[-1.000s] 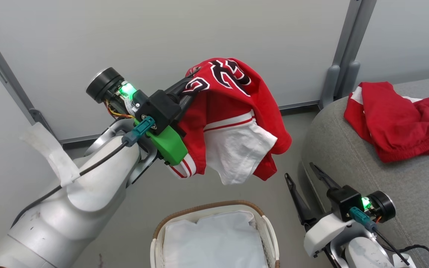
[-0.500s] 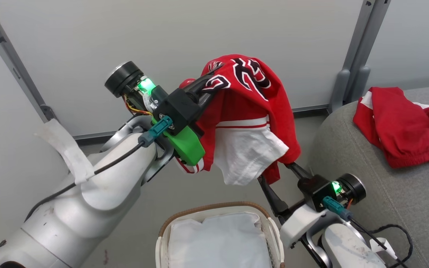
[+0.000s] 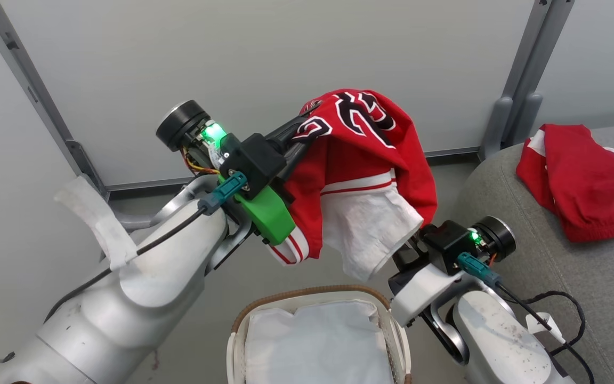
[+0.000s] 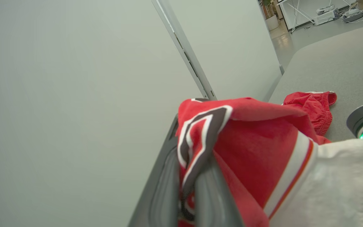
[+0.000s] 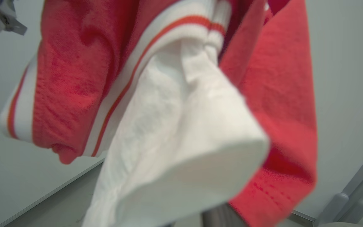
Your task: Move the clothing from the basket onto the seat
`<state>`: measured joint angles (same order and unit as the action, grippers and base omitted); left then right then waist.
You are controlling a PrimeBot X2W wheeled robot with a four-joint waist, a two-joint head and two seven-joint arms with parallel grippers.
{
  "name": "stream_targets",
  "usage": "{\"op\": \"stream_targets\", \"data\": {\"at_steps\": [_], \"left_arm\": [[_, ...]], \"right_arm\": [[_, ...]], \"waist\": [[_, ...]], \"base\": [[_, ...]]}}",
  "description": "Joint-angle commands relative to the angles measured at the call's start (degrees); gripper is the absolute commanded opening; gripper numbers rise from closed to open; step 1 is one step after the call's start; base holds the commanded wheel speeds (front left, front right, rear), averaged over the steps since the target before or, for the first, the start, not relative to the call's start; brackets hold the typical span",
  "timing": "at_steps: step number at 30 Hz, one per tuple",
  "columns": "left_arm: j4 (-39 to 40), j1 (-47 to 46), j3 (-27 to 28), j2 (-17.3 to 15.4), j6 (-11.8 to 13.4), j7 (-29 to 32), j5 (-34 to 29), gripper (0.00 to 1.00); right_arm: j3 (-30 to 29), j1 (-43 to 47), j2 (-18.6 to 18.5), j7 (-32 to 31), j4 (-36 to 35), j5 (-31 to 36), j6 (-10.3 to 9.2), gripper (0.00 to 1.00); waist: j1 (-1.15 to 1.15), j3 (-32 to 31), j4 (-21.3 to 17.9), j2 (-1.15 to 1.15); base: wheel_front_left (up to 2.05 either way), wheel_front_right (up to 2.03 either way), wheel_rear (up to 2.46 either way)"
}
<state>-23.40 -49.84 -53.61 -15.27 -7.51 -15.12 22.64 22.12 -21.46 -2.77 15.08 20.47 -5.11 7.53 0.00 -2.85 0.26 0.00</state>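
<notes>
Currently holds the jersey point(image 3: 360, 154) in the left tool point(image 3: 292, 140), with both dark fingers point(image 4: 161, 189) drawn narrow and pinching a fold of red cloth bearing black-and-white lettering. Carries that garment raised in the air in front of the pale wall point(image 3: 285, 53), above the floor point(image 3: 216, 298) and higher than the basket point(image 3: 307, 295), touching neither. Lets the red body, a red-and-white striped band and a white panel hang from the grip, down toward the right tool point(image 3: 411, 249).

Places the right tool low, just behind the hanging white panel, between basket and seat point(image 3: 525, 266). Hides its fingertips behind the cloth in the head view. Shows, in the right wrist view, blurred red and white cloth close ahead and part of one grey finger point(image 5: 216, 217) at the bottom edge. Has this tool nearly shut and still closing, but cannot tell any contact with the jersey.

Finds the basket standing on the floor, near the rounded edge of the seat, with a white liner point(image 3: 312, 341) lying inside. Finds a second red garment point(image 3: 584, 186) crumpled on the seat, close to its rounded edge at the wall end, well apart from both tools and from the basket.
</notes>
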Motion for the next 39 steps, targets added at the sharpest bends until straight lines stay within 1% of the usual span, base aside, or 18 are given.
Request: {"op": "stream_targets", "data": {"at_steps": [1, 4, 5, 8, 9, 10, 16, 22, 27, 31, 39], "left_arm": [[-0.6, 1.2, 0.8, -0.3, 0.0, 0.0, 0.7, 0.0], [-1.9, 2.4, 1.6, -0.7, 0.0, 0.0, 1.0, 0.0], [-2.4, 2.9, 2.0, -0.8, 0.0, 0.0, 1.3, 0.05], [-3.4, 4.1, 3.2, -0.8, 0.0, 0.0, 1.9, 0.36], [-3.6, 4.8, 3.7, -0.7, 0.1, 0.0, 2.1, 0.81], [-3.7, 5.4, 4.1, -0.5, 0.2, 0.0, 2.2, 1.0], [-4.4, 10.7, 6.8, 1.3, 0.5, 0.0, 3.2, 1.0], [-5.0, 18.0, 10.2, 4.6, 0.7, 0.0, 3.3, 1.0], [-5.6, 24.4, 13.2, 7.5, 0.6, 0.0, 2.4, 1.0], [-5.8, 28.4, 15.4, 9.2, 0.5, 0.0, 1.6, 1.0], [-5.1, 33.2, 18.6, 11.5, 0.1, 0.0, -0.2, 1.0]], "right_arm": [[0.0, 0.0, -0.2, 0.1, -0.6, -0.5, -0.08, 0.0], [-0.5, 0.9, -0.2, 0.1, -1.4, -0.4, -0.08, 0.0], [-0.7, 1.1, -0.2, 0.1, -1.7, -0.4, -0.08, 0.0], [-1.6, 1.2, -0.2, 0.1, -2.6, -0.3, -0.08, 0.0], [-2.0, 1.3, -0.2, 0.1, -2.9, -0.3, -0.08, 0.0], [-2.2, 1.3, -0.2, 0.1, -3.1, -0.3, -0.08, 0.0], [-4.1, 1.2, -0.2, 0.1, -4.7, 0.4, -0.08, 0.0], [-6.2, 1.2, -0.2, 0.1, -6.4, 0.7, -0.08, 0.0], [-8.0, 1.9, -0.2, 0.1, -7.8, 1.2, -0.08, 0.0], [-9.3, 2.1, -0.2, 0.1, -8.6, 1.9, -0.08, 0.0], [-11.6, 2.2, -0.2, 0.1, -9.0, 2.6, -0.08, 0.0]], "waist": [[0.0, 0.2, -0.1, 0.0], [0.0, 0.6, -0.3, 0.0], [0.0, 0.7, -0.4, 0.0], [0.0, 1.1, -0.7, 0.0], [0.0, 1.3, -0.9, 0.0], [0.0, 1.4, -0.9, 0.0], [0.0, 2.2, -1.3, 0.0], [0.0, 2.9, -1.2, 0.0], [0.0, 3.2, -1.0, 0.0], [0.0, 3.5, -0.9, 0.0], [0.0, 4.0, -0.8, 0.0]], "base": [[0.0, 0.0, 0.0], [0.0, 0.0, 0.0], [0.0, 0.0, 0.0], [0.0, 0.0, 0.0], [0.0, 0.0, 0.0], [0.0, 0.0, 0.0], [0.0, 0.0, 0.0], [0.0, 0.0, 0.0], [0.0, 0.0, 0.0], [0.0, 0.0, 0.0], [0.0, 0.0, 0.0]]}}
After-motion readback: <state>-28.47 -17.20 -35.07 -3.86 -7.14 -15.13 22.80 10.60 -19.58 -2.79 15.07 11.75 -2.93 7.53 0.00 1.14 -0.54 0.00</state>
